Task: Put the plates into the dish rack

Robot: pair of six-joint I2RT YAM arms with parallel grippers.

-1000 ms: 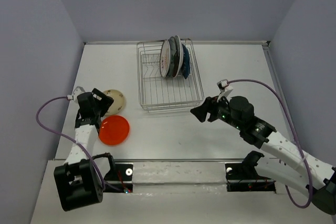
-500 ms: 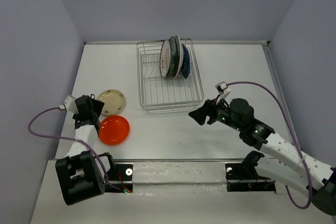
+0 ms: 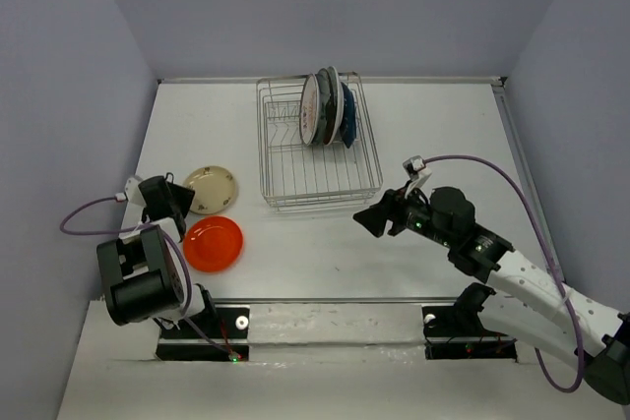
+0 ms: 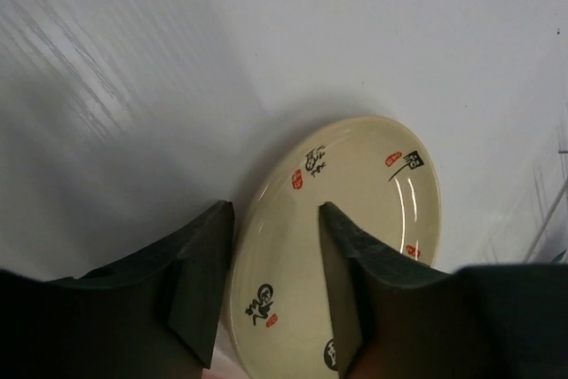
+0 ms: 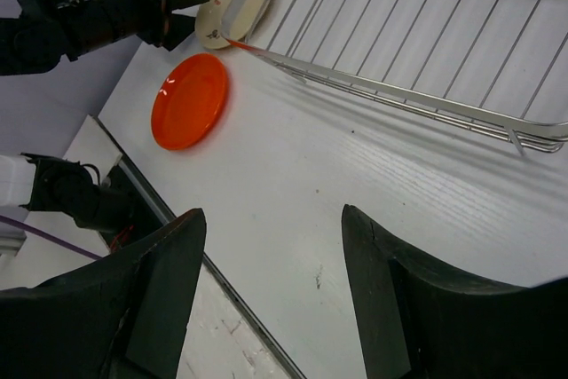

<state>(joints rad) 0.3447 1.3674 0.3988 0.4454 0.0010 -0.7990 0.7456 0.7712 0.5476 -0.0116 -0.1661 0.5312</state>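
A cream plate (image 3: 213, 189) with dark and red marks lies flat on the table, left of the dish rack (image 3: 320, 206). My left gripper (image 3: 181, 202) is at its left rim. In the left wrist view the jaws straddle that rim, still open: one finger is outside the cream plate (image 4: 364, 210), the other over its inside. A glossy orange plate (image 3: 214, 243) lies just in front. Several plates (image 3: 328, 108) stand upright at the rack's far end. My right gripper (image 3: 367, 217) hovers open and empty over the table off the rack's front right corner.
The right wrist view shows the rack's wire edge (image 5: 399, 95), the orange plate (image 5: 189, 99), the cream plate (image 5: 232, 2) and the left arm beyond. The table's metal front rail (image 3: 325, 307) runs along the near edge. Grey walls enclose the table.
My left gripper has moved left and low to the cream plate's left rim, and its jaws have narrowed around that rim. The right gripper has drifted slightly left.
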